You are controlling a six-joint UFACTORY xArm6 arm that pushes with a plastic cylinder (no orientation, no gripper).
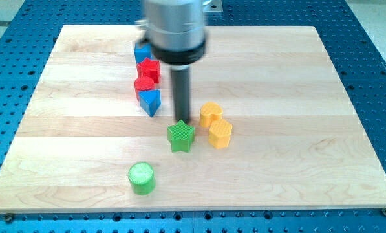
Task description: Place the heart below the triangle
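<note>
The yellow heart (210, 113) lies near the board's middle, right of my rod. The blue triangle (150, 101) lies left of the rod, at the bottom of a short column of blocks. My tip (182, 122) is just behind the green star (181, 136), touching it or nearly so. The tip sits between the triangle and the heart, closer to the heart. The heart is level with, or slightly lower than, the triangle and well to its right.
A yellow hexagon (220, 133) sits just below-right of the heart. A rounded red block (143, 85), a red star (149, 69) and a blue block (141, 52), partly hidden by the arm, stack above the triangle. A green cylinder (141, 177) lies near the bottom.
</note>
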